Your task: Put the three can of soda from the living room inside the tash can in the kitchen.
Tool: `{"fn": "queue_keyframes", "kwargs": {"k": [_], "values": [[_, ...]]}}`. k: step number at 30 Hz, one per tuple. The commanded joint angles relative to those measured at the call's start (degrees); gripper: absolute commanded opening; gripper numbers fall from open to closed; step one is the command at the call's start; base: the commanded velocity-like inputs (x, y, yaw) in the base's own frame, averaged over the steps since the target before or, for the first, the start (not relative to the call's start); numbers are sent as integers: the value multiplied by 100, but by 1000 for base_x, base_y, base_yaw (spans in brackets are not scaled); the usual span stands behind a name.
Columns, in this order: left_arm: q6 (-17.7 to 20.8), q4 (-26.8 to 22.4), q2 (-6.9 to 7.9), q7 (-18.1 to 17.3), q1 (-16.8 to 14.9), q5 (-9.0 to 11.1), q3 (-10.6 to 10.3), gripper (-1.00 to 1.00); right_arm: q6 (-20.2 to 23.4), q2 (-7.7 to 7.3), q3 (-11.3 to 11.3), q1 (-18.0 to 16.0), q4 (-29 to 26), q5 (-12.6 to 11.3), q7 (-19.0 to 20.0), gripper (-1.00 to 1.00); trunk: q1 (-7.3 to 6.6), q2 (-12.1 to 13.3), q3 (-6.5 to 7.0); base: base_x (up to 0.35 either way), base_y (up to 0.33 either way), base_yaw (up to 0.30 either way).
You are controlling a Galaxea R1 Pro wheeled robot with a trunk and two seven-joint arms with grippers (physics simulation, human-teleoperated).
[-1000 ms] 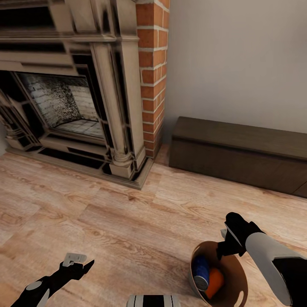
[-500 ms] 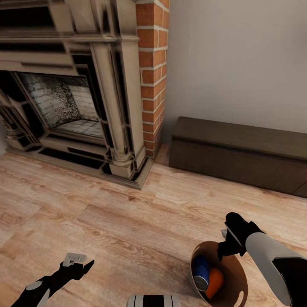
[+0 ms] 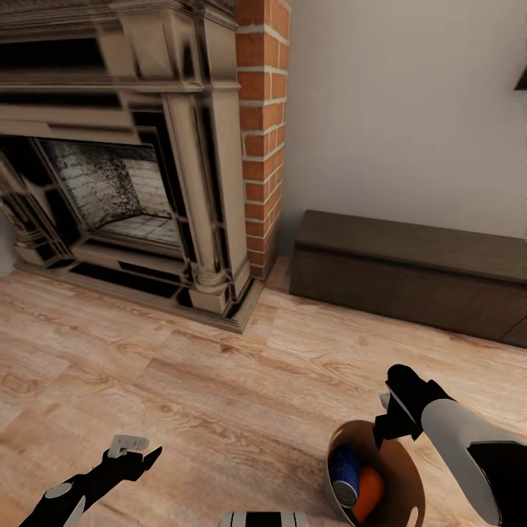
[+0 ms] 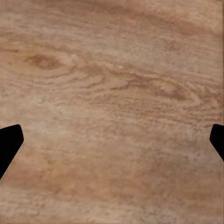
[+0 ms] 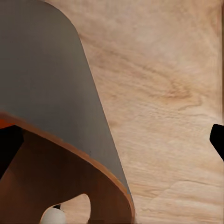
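Living-room corner, seen from the head camera. The wood floor carries a pale fireplace with a brick column beside it, and a low dark cabinet along the wall.

The trash can sits upright by the robot's right side, its brown inside open to the camera. The right gripper is at the can's rim; in the right wrist view one dark finger lies against the rim wall and the other stands well off over bare floor, so whether it has closed on the rim cannot be told.

Inside the can lie a blue soda can and an orange soda can, touching, long axes tilted along the can's wall. A third is not made out.

The left gripper hangs spread wide over the floor, empty, well apart from the can. The right arm is by far the nearer; the can lies directly below and inboard of its gripper, the likely carrying arm toward the kitchen.
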Motion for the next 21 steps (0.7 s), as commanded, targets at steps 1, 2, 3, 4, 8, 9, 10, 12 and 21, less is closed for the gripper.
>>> {"fn": "queue_keyframes", "kwargs": {"k": [1,2,3,4,8,9,10,12,21], "values": [[0,0,0,0,0,-1,0,100,0,0,1,0,0,-1,0,100,-2,2,23,0,0,0],[1,1,0,1,-1,-1,0,100,0,0,3,0,0,-1,0,100,-5,3,45,0,0,0],[1,1,0,1,-1,-1,0,100,0,0,2,0,0,-1,0,100,-7,4,67,0,0,0],[1,1,0,2,-1,-1,0,100,0,0,-1,0,0,-1,0,100,-10,6,89,0,0,0],[1,1,-17,2,-2,-1,0,100,0,-3,-3,2,0,-1,-4,100,-20,11,178,0,0,0],[1,5,-21,2,-2,-1,0,100,0,-6,-4,3,0,-1,-5,100,-23,12,200,0,0,0],[1,36,-34,2,-2,-1,0,100,0,-10,-7,5,0,-1,-6,100,-25,14,222,0,0,0],[1,100,-50,2,-2,-1,0,100,0,-15,-6,12,-13,-1,-7,100,-31,16,267,0,0,0],[2,308,-134,2,-2,7,0,100,-414,-64,-62,34,-88,-21,0,100,-54,28,466,0,0,0]]}}
